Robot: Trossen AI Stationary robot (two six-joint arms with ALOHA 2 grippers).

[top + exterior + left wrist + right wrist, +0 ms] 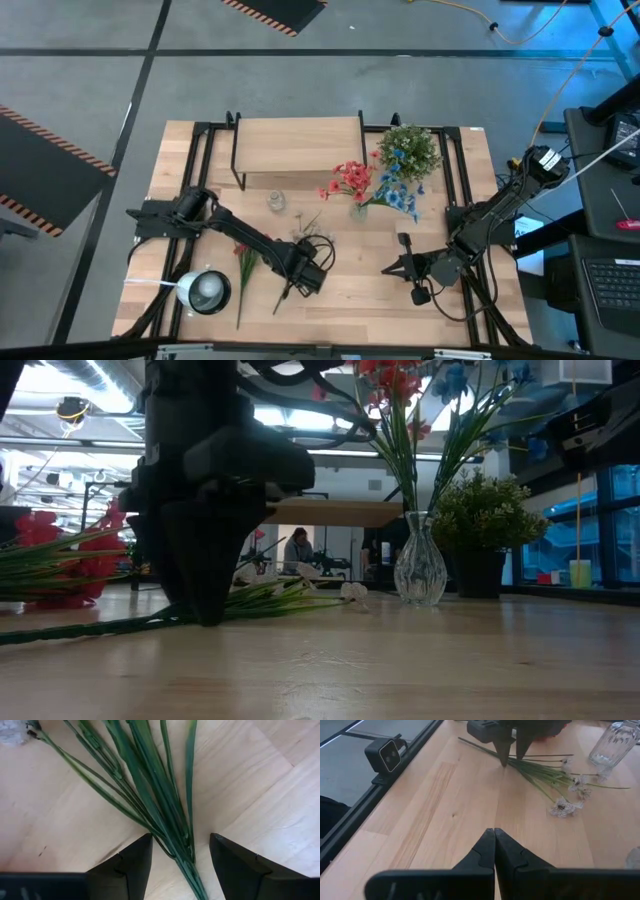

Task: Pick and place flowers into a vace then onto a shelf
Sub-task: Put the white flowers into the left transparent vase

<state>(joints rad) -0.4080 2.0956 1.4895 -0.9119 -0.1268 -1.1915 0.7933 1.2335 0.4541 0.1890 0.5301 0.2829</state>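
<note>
— Left gripper, where have you got it?

— You have it down at the tabletop, its two dark fingers apart and standing on either side of the whitish-cream sprig's green stems, on the near side of the glass vase. You cannot tell from the wrist view whether the pads touch the stems.

— And your other flowers?

— You have a red sprig and a blue sprig standing in the vase (blooms leaning apart), just in front of the shelf. Your second red sprig lies flat on the table, farther from the vase than the cream one.

— Right gripper?

— You have it pressed together, holding nothing, hovering over bare wood on the vase's near side.
</note>
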